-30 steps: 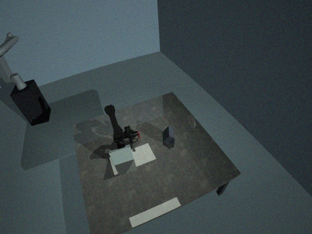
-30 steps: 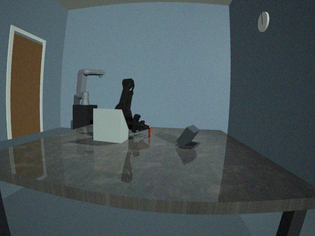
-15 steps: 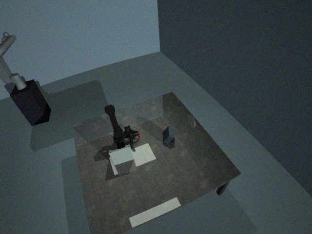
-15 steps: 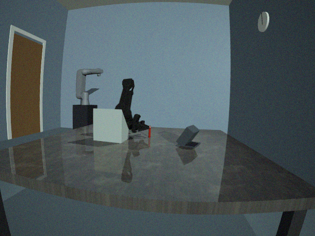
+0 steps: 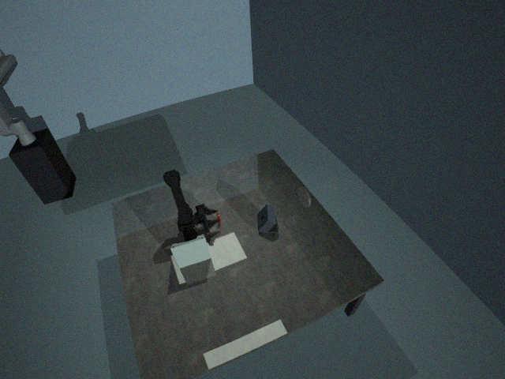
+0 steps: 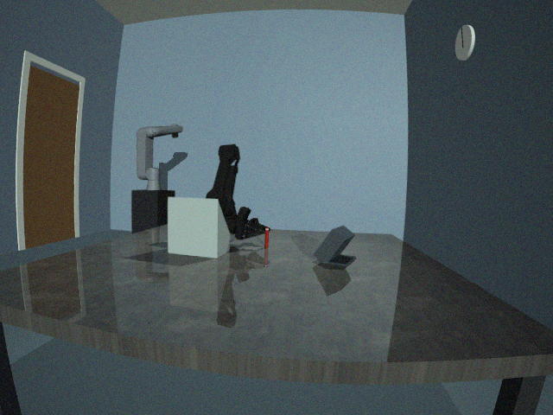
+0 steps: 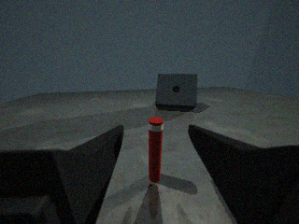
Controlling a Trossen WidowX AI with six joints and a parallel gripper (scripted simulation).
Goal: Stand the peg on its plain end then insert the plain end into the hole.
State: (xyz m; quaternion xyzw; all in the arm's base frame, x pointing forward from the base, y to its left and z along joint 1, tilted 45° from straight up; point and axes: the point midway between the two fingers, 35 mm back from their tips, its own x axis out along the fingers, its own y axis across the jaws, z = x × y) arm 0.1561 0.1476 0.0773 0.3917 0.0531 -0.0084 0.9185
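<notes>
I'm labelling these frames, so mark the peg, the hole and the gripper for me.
peg [image 7: 155, 154], wrist view, middle of its red shaft.
hole [image 7: 176, 89], wrist view, dark opening in the panel's face.
gripper [image 7: 155, 140], wrist view, midway between its open fingertips.
</notes>
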